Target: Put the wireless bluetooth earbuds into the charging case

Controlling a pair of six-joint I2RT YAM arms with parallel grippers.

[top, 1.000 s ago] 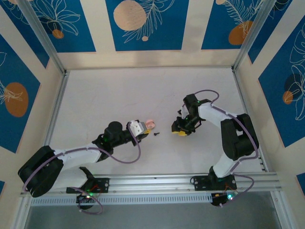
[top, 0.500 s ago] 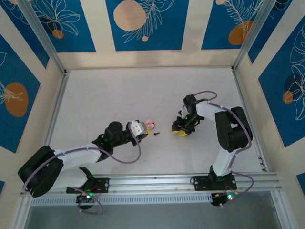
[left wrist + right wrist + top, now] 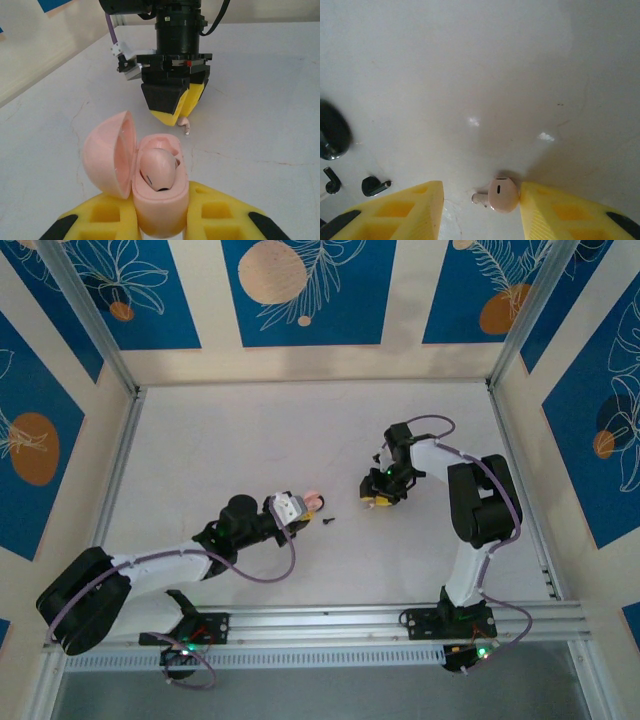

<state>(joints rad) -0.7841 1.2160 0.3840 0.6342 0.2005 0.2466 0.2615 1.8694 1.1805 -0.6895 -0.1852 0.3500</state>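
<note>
My left gripper (image 3: 160, 222) is shut on the pink charging case (image 3: 159, 212), holding it upright with its lid (image 3: 107, 155) hinged open to the left. One pink earbud (image 3: 157, 167) sits inside it. The other pink earbud (image 3: 502, 194) lies on the table between the yellow fingers (image 3: 405, 207) of my right gripper (image 3: 481, 200). That gripper is open, and the earbud touches its right finger, with a gap on the left. In the top view the right gripper (image 3: 378, 500) points down, right of the left gripper (image 3: 300, 508) and case (image 3: 313, 499).
A black round disc (image 3: 332, 130) and two small black stubby pieces (image 3: 374, 185) (image 3: 331, 181) lie on the white table to the left in the right wrist view. The small black pieces lie between the two grippers. Metal rails border the table (image 3: 250, 430).
My right gripper has shifted slightly farther from the bases and a little left, its elbow swinging in. The left arm and the case have not moved.
</note>
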